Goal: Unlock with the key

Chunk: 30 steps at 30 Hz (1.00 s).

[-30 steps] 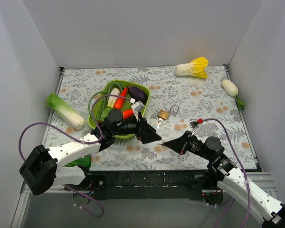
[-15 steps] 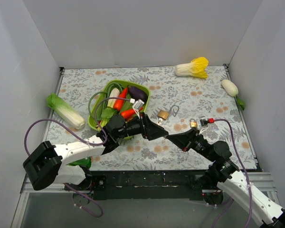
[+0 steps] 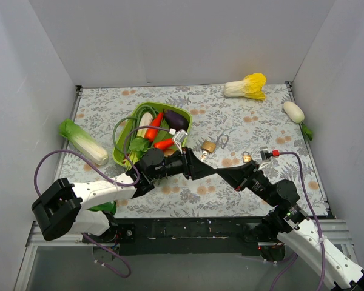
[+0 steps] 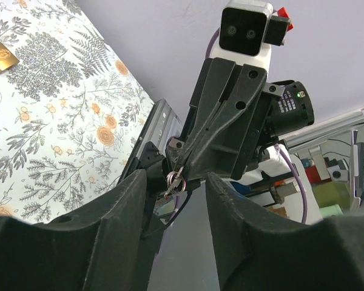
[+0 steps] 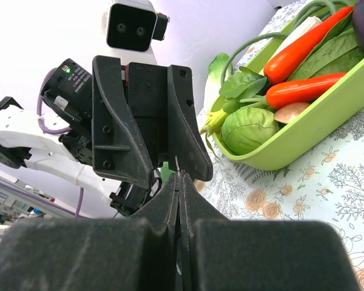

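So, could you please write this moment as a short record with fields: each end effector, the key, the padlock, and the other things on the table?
left end effector: open, straddling the tip of the right one
right end effector: shut on the small thin silvery metal key
brass padlock with silver shackle: lying on the floral table, untouched
green plastic tray: holds vegetables
stage: key not yet at the padlock

No readable text, no labels or brands, no numbers or signs legible
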Available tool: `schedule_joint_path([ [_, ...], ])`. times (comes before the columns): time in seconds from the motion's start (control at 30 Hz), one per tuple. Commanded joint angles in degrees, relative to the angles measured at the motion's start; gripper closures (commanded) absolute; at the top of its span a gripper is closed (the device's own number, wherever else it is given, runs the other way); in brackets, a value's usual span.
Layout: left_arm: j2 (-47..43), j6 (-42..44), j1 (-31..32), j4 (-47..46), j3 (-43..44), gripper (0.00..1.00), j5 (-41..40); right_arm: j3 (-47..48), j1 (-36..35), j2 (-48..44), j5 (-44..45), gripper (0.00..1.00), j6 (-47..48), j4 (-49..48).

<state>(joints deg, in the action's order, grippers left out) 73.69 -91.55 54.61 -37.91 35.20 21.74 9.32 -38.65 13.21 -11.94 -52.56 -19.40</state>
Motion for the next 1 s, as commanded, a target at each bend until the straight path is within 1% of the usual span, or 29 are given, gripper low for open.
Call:
schedule_joint_path([
  [0.0,-2.06,0.23,0.32,-0.14,1.01,0.59,-1.78,2.89,-0.11,-0.64,1.4,0.99,1.4,0.59],
  [0.03,-2.15,0.23,0.32,-0.15,0.92,0.6,-2.05,2.89,-0.19,-0.64,1.4,0.99,1.4,0.68],
  [0.07,-2.23,0.23,0.41,-0.15,0.84,0.64,-2.22,2.98,-0.19,-0.73,1.48,0.99,1.58,0.76],
  [0.13,-2.5,0.32,0.41,0.12,0.83,0.68,-3.01,2.98,-0.19,-0.82,1.49,0.99,1.58,1.2],
  [0.17,-2.5,0.32,0.41,0.29,0.75,0.73,-3.19,2.98,-0.19,-0.73,1.49,0.99,1.75,1.29],
  [0.2,-2.41,0.4,0.41,0.64,0.92,0.74,-3.28,2.98,-0.11,-0.73,1.49,0.99,1.75,1.47],
  [0.4,-1.71,0.49,0.58,1.7,1.62,0.75,-2.23,3.42,-0.19,-0.64,1.92,0.99,1.93,1.73],
  [0.53,-1.8,0.49,0.67,1.61,1.54,0.78,-2.05,3.86,-0.19,-0.64,2.36,0.99,2.37,2.7],
  [0.7,-1.62,0.41,0.59,2.14,1.89,0.79,-1.61,3.69,-0.19,-1.7,3.51,0.99,2.37,3.49],
  [0.8,-1.53,0.32,0.85,1.61,1.54,0.84,-1.7,3.77,-0.19,-1.7,3.6,0.99,2.54,3.84],
  [0.87,-1.79,0.32,0.85,1.0,1.19,0.86,-1.96,3.86,-0.19,-1.44,3.42,0.99,2.72,4.02],
  [0.97,-1.88,0.14,0.76,0.29,1.1,0.84,-2.31,3.86,-0.19,-1.44,3.24,0.99,2.81,4.28],
])
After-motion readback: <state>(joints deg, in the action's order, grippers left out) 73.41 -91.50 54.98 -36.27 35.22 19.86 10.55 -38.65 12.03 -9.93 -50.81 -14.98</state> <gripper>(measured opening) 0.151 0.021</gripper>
